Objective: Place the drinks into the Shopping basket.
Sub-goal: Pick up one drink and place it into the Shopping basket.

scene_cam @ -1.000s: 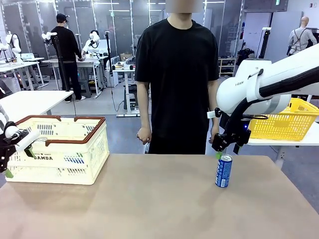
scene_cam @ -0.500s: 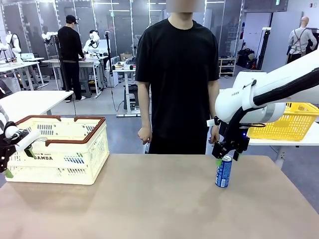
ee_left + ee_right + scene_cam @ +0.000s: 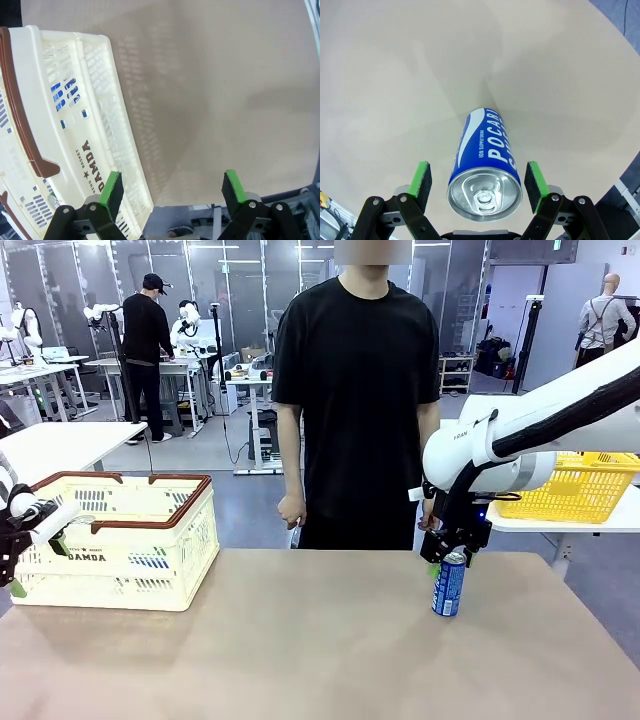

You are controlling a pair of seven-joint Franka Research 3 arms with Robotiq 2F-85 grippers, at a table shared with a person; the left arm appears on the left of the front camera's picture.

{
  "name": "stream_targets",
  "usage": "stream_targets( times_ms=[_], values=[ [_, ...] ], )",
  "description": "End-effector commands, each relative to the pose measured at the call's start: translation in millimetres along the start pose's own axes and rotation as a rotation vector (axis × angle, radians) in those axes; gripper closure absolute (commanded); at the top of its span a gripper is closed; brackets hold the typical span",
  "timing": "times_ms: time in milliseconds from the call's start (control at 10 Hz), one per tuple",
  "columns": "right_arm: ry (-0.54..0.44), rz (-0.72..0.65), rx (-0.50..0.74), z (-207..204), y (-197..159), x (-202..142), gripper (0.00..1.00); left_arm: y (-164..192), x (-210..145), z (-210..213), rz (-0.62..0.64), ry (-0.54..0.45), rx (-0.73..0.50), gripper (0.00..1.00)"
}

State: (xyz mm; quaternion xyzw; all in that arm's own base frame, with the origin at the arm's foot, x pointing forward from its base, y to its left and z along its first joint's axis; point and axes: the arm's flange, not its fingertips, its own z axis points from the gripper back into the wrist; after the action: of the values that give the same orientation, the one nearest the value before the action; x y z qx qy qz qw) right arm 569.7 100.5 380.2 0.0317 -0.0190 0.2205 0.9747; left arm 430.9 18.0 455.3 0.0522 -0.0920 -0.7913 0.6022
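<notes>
My right gripper hangs wide open and empty, astride the top of the blue can standing near the tabletop's far right edge; closing this high could tip it over.

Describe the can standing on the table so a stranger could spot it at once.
Start at the tan table and look to its right half, near the far edge. A slim blue can with white lettering and a silver top stands upright, between the open green pads of the right gripper.
</notes>
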Motion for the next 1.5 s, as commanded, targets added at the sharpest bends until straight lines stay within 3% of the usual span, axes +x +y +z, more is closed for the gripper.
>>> stream_targets(
  times_ms=[0,900,1400],
  values=[
    [0.013,0.019,-0.011,2.9,-5.7,5.6,0.07,-3.8,1.5,-0.3,0.005,0.004,0.000,0.00],
    [0.006,-0.027,-0.052,13.5,0.5,2.0,0.77,-3.8,1.5,-0.3,0.005,0.004,0.000,0.00],
    [-0.075,-0.056,-0.101,121.3,56.2,-28.9,0.77,-3.8,1.5,-0.3,0.005,0.004,0.000,0.00]
  ],
)
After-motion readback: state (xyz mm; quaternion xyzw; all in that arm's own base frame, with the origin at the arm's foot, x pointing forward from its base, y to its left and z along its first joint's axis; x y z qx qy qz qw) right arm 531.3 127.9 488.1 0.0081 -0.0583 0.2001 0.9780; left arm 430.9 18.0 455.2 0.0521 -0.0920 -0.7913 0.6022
